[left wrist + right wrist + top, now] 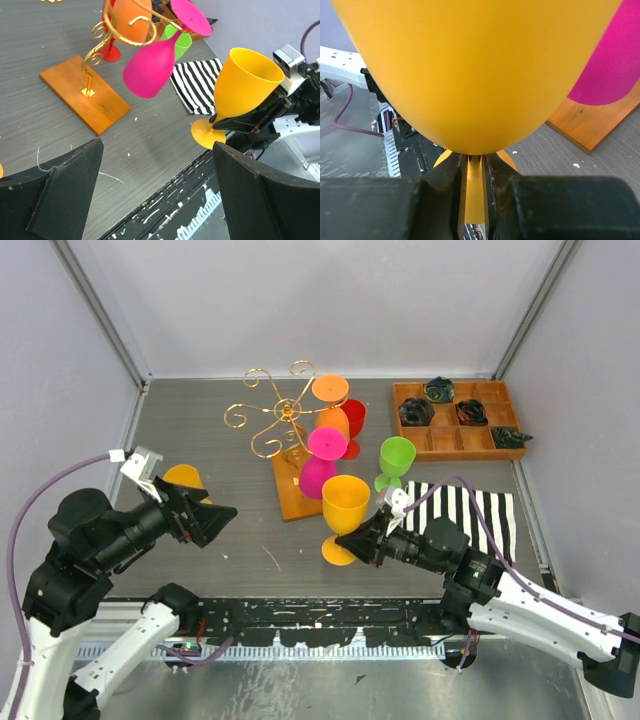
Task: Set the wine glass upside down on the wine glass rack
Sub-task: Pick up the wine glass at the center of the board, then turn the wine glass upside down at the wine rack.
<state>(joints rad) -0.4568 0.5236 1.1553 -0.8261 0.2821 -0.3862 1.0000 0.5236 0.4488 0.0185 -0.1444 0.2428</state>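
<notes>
Closest to us, the right claw (475,175) pinches narrowly on the stem of the yellow wine glass (346,502), just under the bowl. That glass sits on the near side of the wine glass rack (287,412), close to its wooden base (290,498) but apart from it, bowl up and mouth open to the ceiling. Its foot is clear of the desk (200,420). We judge the pickup done and the rest pending: the glass is not yet turned over, and it is not yet on the rack. A magenta glass (318,478) and an orange glass (332,405) already hang upside down on the rack's right side, while the scroll arms (240,417) on its left look free. Left of the rack, the left claw (218,520) gapes wide, holding nothing.
</notes>
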